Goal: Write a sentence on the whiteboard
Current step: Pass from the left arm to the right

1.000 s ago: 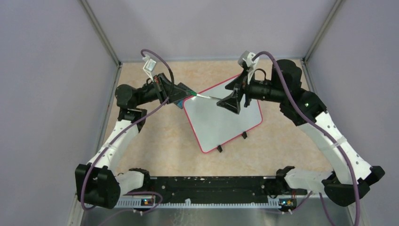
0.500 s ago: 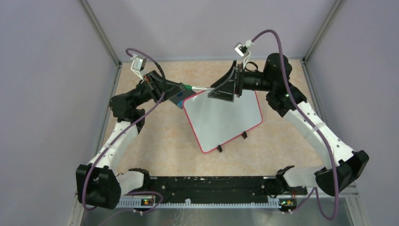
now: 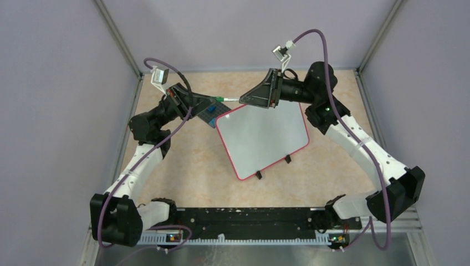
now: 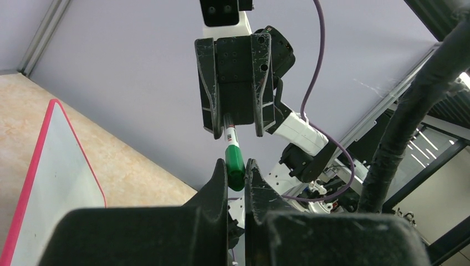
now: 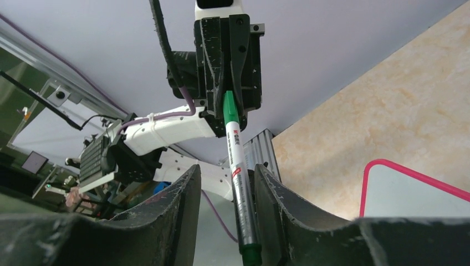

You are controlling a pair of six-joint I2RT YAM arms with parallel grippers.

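Left wrist view: the left gripper (image 4: 236,172) is clamped tight on the green cap end of a marker (image 4: 232,148), one black finger pressed to each side of the cap; the marker's white barrel runs straight on into the right gripper (image 4: 236,131), which faces it head-on.

Right wrist view: the right gripper's jaws stand apart around the barrel; the barrel lies close against one finger and a clear gap shows between it and the other, so this gripper is not squeezing the marker; a green tail end shows nearest the camera.

Top external view: the two grippers meet tip to tip above the far part of the table (image 3: 183,166), with the marker held level in the air between them; the left arm reaches in from the left and the right arm from the right; the whiteboard (image 3: 260,138) lies face up on the table, right of centre and turned at an angle, with a red-pink rim all round and two small black feet showing at its near edge; its far edge sits below the right gripper; a small dark plate with blue blocks (image 3: 209,114) rests by the board's far-left corner, under the left gripper.
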